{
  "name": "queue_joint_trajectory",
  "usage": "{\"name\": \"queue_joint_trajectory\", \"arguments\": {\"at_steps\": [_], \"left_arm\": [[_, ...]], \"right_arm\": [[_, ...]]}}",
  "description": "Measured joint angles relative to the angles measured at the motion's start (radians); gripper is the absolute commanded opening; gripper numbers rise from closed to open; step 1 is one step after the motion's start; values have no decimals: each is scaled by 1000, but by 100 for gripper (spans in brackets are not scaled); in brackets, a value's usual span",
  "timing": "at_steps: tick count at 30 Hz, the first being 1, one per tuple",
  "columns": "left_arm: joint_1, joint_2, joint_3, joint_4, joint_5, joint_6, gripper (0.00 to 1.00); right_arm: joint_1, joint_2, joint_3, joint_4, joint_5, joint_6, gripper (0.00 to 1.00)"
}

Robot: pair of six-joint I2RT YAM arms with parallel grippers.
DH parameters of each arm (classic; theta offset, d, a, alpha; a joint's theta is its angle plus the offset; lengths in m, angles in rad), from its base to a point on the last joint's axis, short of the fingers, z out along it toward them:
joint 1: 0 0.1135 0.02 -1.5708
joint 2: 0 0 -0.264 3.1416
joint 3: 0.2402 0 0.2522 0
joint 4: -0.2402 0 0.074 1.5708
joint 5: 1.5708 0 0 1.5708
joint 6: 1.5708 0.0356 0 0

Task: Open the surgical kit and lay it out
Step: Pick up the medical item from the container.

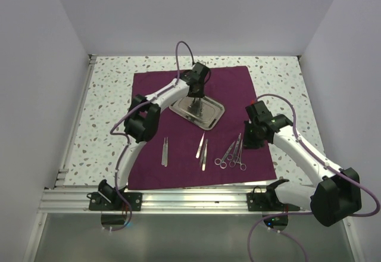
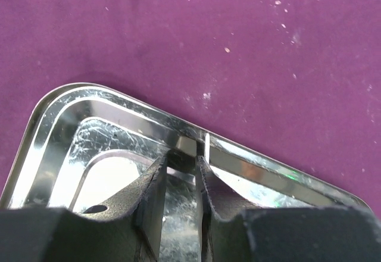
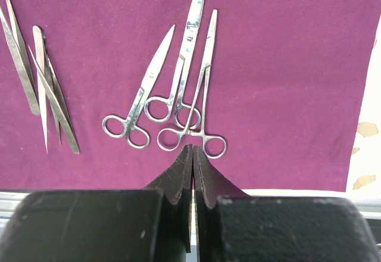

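The dark purple cloth (image 1: 238, 83) lies spread flat on the table. The small steel tray (image 1: 211, 116) sits on its middle. My left gripper (image 1: 196, 92) points down into the tray; in the left wrist view (image 2: 181, 161) its fingers stand a narrow gap apart just inside the tray's rim (image 2: 77, 101), holding nothing that I can see. Three ring-handled instruments (image 1: 232, 153) lie on the cloth's near right, also in the right wrist view (image 3: 178, 104). Tweezers (image 1: 203, 149) (image 3: 44, 89) lie left of them. My right gripper (image 1: 250, 144) (image 3: 193, 149) is shut and empty, just behind the ring handles.
One more pair of tweezers (image 1: 165, 152) lies alone on the cloth's near left. The speckled table (image 1: 107, 89) shows around the cloth. A metal rail (image 1: 190, 199) runs along the near edge by the arm bases. White walls close in on three sides.
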Motion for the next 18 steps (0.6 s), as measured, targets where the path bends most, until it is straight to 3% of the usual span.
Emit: {"name": "queue_joint_trajectory", "arguments": {"at_steps": [18], "left_arm": [[-21, -28, -6, 10, 8, 0, 29]], "right_arm": [[0, 0, 0, 0, -3, 0, 0]]}}
